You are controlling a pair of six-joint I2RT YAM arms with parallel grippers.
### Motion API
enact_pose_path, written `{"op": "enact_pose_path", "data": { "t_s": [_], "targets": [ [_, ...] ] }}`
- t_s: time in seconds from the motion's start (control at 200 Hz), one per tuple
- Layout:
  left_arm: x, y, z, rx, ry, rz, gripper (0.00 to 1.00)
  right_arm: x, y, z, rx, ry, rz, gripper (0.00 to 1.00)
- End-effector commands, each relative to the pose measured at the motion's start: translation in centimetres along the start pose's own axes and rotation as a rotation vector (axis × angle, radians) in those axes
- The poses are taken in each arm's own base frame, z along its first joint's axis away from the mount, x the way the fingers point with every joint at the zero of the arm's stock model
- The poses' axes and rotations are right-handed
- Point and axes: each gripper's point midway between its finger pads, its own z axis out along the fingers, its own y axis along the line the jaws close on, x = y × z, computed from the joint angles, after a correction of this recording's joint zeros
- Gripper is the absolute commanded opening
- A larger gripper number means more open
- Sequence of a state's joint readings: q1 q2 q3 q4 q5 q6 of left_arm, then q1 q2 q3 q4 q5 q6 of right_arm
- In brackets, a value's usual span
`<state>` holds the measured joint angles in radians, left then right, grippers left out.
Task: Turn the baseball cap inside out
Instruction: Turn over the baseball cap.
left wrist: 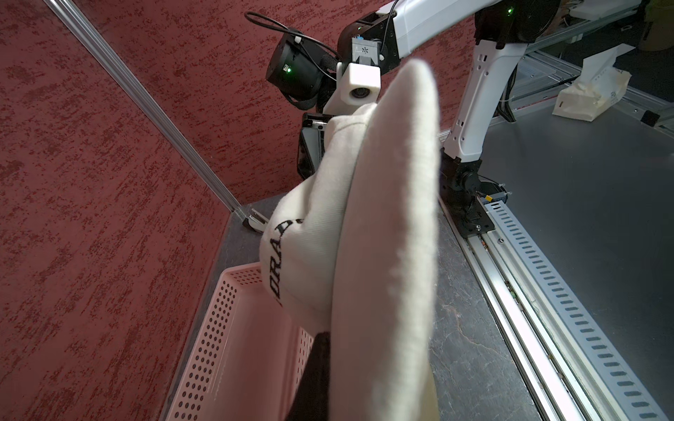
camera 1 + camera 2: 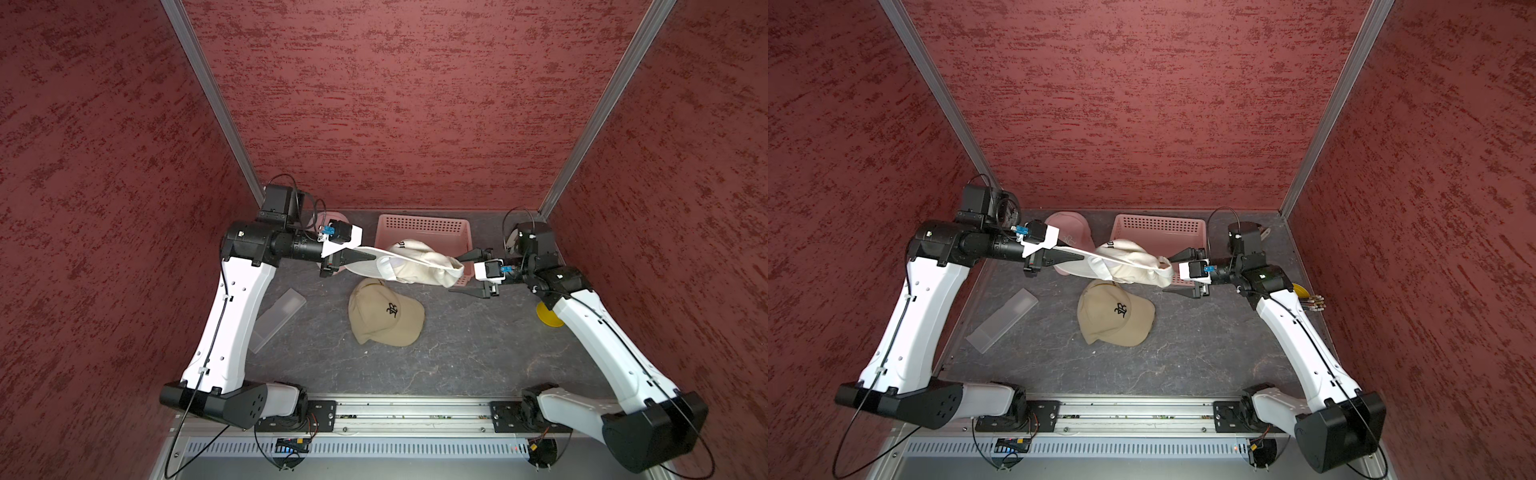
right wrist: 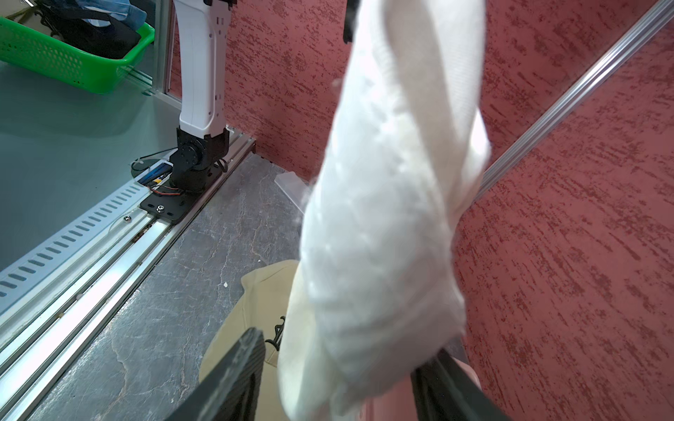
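Your left hand (image 2: 368, 258) is clamped on the brim of the white cap (image 2: 415, 266), mid-frame, clear of the worktop (image 2: 457, 353). Your right hand (image 2: 468, 273) stands part open around its crown end, just right of centre.

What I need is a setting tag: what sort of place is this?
Probably a robot lab cell: left arm and right arm bolted to an aluminium rail, red enclosure walls, tan cap staged near a pink basket.

White baseball cap (image 2: 415, 266) stretched sideways in mid-air
Brim edge-on at one end, crown crumpled at the other, black lettering showing, above the counter (image 2: 457, 353).
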<state>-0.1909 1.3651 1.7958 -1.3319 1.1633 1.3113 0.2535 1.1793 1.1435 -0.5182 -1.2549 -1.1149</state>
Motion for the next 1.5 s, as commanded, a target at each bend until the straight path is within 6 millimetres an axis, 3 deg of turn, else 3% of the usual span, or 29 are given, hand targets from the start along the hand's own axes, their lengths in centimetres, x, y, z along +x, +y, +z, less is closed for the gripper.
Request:
{"op": "enact_pose_path", "data": {
  "t_s": [0.0, 0.491, 0.761, 1.032, 1.127, 1.247, 1.397, 1.493],
  "targets": [
    [-1.0, -0.9, -0.1, 0.017, -0.025, 0.003, 0.0, -1.9, -1.1, -0.2, -0.008, -0.049, -0.064, 0.68],
    [-0.1, -1.2, -0.5, -0.002, 0.01, -0.02, 0.0, 1.7, -3.6, -1.4, 0.047, 0.131, -0.016, 0.7],
    [0.7, -0.9, 0.6, 0.042, -0.009, -0.043, 0.0, -1.3, -4.0, -1.4, -0.021, 0.004, -0.067, 0.72],
    [1.3, 0.4, 1.4, 0.039, -0.011, -0.047, 0.0, -1.2, -5.0, -0.4, -0.052, -0.063, -0.059, 0.72],
    [1.6, 1.3, 1.7, 0.014, -0.02, -0.038, 0.0, -0.8, -5.2, 0.0, -0.062, -0.063, -0.028, 0.63],
    [1.7, 2.0, 2.0, 0.012, -0.039, -0.039, 0.0, 0.4, -6.5, 0.9, -0.064, -0.098, 0.049, 0.29],
    [3.2, 4.1, 2.9, -0.078, -0.003, -0.024, 0.0, 1.5, -10.0, 2.9, 0.084, -0.135, 0.106, 0.0],
    [4.2, 7.1, 3.0, -0.249, 0.016, -0.043, 0.0, 1.9, -14.1, 2.7, 0.268, -0.175, 0.191, 0.0]
  ]
}}
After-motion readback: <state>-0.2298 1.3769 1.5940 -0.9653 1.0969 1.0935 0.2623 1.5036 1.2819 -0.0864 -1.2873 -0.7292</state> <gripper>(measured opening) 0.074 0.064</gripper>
